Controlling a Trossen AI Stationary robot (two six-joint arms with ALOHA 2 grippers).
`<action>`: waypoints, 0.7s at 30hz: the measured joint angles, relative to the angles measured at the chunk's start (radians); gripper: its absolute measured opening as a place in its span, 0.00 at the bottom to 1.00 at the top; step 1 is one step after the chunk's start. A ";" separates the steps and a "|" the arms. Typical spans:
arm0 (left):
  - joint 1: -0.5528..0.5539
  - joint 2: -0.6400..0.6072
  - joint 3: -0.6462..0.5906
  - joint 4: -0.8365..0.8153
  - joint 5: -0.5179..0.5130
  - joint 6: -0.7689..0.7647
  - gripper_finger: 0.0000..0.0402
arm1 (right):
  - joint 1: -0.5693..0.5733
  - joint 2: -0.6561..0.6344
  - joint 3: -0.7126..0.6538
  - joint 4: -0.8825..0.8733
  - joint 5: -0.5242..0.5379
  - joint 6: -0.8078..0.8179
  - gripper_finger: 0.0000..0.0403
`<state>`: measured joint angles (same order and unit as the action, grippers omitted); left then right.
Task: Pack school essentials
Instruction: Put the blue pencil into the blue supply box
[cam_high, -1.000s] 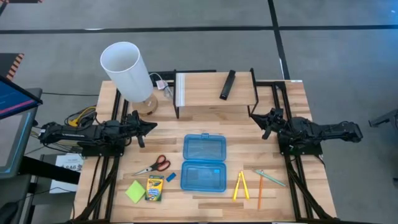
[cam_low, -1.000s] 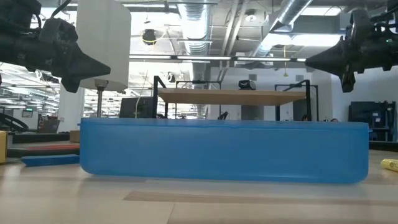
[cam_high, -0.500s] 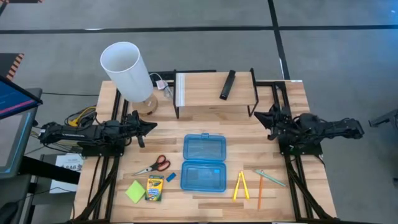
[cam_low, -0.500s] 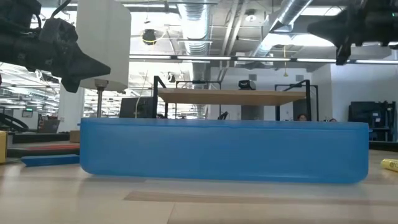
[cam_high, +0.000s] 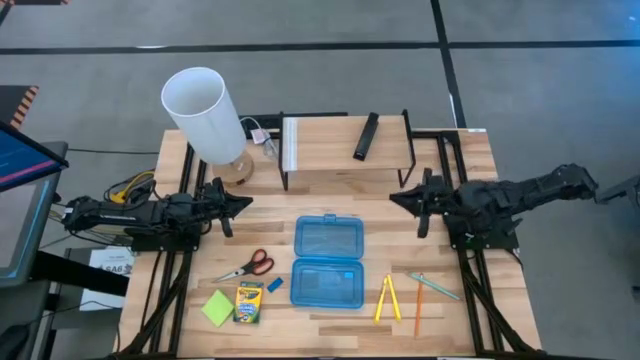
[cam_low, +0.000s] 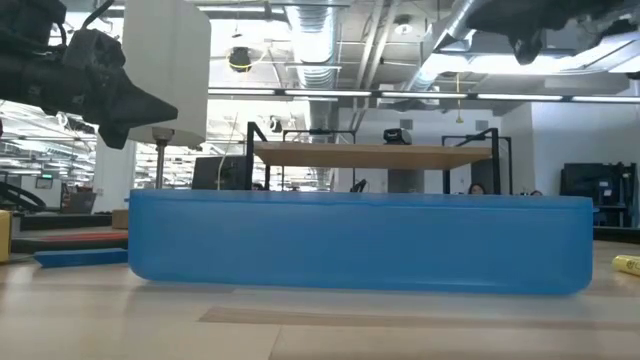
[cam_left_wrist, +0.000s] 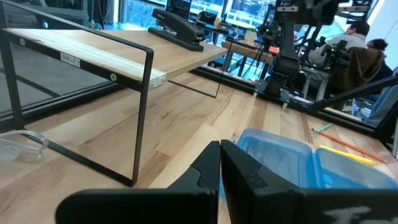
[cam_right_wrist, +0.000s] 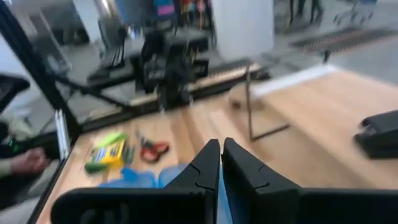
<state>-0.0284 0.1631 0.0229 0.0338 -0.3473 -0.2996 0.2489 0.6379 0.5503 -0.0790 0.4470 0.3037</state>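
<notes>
An open blue pencil case (cam_high: 327, 262) lies flat mid-table and fills the low view (cam_low: 360, 243). To its left lie red-handled scissors (cam_high: 250, 266), a blue eraser (cam_high: 275, 285), a crayon box (cam_high: 248, 301) and a green sticky-note pad (cam_high: 217, 307). To its right lie two yellow sticks (cam_high: 388, 298), an orange pencil (cam_high: 418, 305) and a pale pen (cam_high: 434, 286). My left gripper (cam_high: 243, 201) hovers shut at the table's left, nothing in it (cam_left_wrist: 220, 146). My right gripper (cam_high: 397, 197) is raised, slightly open and without a load (cam_right_wrist: 220, 144), right of the case's far end.
A white-shaded lamp (cam_high: 205, 115) stands at the far left. A wire-legged wooden shelf (cam_high: 345, 140) at the far middle carries a black bar-shaped object (cam_high: 366, 136). A monitor (cam_high: 20, 190) stands off the left edge. People sit in the room behind (cam_left_wrist: 360, 50).
My right gripper has risen, almost out of the top of the low view, and has reached out toward the table's middle while rolling a little. It stays slightly open. Nothing on the table has moved.
</notes>
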 joint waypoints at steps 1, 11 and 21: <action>0.000 0.000 0.000 0.000 0.000 0.000 0.00 | 0.016 0.028 0.024 -0.038 0.000 0.020 0.11; 0.000 0.000 0.000 0.008 -0.001 0.000 0.00 | 0.191 0.282 0.282 -0.346 0.052 0.130 0.11; 0.000 0.000 0.000 0.009 -0.007 0.000 0.00 | 0.373 0.547 0.416 -0.716 -0.033 0.498 0.19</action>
<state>-0.0287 0.1631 0.0227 0.0425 -0.3548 -0.2996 0.6220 1.1847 0.9658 -0.7949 0.4145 0.8020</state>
